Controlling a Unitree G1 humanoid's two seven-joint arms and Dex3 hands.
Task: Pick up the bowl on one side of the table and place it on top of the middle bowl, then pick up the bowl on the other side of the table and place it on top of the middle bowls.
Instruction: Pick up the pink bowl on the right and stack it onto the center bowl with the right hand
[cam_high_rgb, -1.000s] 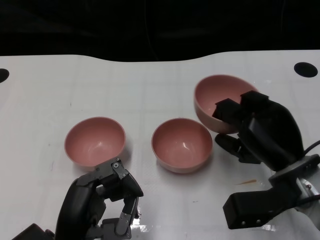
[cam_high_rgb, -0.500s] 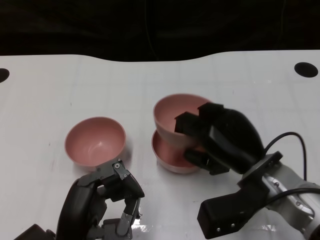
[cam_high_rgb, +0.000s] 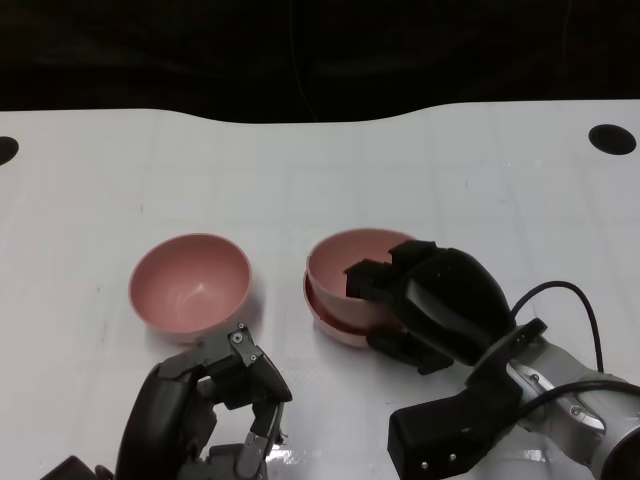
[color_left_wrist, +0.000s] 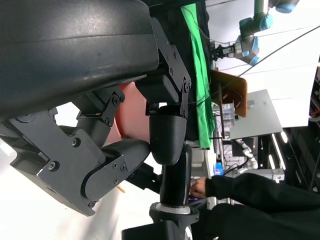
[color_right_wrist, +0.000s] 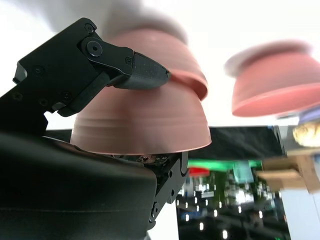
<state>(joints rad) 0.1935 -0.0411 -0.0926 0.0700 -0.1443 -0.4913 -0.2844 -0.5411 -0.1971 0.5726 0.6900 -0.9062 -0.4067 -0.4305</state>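
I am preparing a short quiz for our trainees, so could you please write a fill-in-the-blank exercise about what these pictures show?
1. The right robot hand grips a pink bowl that sits inside the ____ bowl.
2. The bowl still alone on the table, the left bowl, lies nearest the ____ robot hand.
3. The left robot hand holds ____.

Missing words: middle; left; nothing

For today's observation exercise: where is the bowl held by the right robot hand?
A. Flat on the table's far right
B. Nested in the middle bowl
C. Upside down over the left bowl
B: the right robot hand holds its bowl sitting inside the middle bowl.
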